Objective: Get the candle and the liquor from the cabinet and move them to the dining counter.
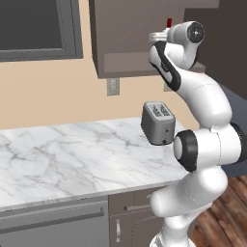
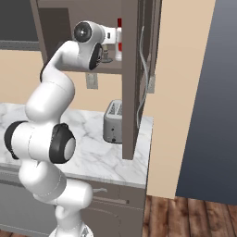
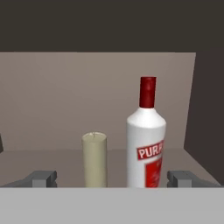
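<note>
Liquor (image 3: 146, 144) upright (cap up), beside candle (image 3: 94, 159)

Candle (image 3: 94, 159), a short beige stick, stands upright next to the liquor (image 3: 146, 144), a white bottle with a red cap, both inside the open brown cabinet (image 2: 131, 83). Candle holder's hidden, I think.

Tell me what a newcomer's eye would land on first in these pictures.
The white liquor bottle with its red cap stands upright on the cabinet shelf, with the shorter pale candle apart from it on its left in the hand view. The open end effector faces both, one fingertip at each side of the pair. Below, a silver toaster sits on the marble wall counter.
</note>
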### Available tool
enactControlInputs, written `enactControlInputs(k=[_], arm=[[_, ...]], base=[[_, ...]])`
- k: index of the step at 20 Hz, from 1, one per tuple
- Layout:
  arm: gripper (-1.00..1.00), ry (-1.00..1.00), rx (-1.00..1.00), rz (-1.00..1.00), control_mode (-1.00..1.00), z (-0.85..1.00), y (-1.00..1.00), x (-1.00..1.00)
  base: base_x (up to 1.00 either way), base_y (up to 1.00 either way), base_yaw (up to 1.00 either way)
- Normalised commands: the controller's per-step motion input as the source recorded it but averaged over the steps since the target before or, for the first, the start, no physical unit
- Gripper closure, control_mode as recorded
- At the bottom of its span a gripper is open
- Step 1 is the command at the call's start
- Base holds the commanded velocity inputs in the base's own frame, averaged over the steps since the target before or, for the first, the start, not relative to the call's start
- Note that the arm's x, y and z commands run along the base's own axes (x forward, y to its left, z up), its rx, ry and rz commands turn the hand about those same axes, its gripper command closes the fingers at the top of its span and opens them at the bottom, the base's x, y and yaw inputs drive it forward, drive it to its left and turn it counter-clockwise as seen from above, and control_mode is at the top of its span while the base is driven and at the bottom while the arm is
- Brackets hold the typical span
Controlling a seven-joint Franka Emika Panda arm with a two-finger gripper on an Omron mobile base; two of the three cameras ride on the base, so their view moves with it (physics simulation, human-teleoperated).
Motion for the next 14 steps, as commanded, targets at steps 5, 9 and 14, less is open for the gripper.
enactControlInputs(k=[5, 9, 14], arm=[[-1.00, 0.00, 0.00, 0.00, -1.00, -0.09, 0.00, 0.11], [-1.00, 0.00, 0.00, 0.00, -1.00, -0.04, 0.03, 0.16], [-1.00, 0.00, 0.00, 0.00, -1.00, -0.04, 0.07, 0.21]], base=[[0.00, 0.00, 0.00], [0.00, 0.00, 0.00], [0.00, 0.00, 0.00]])
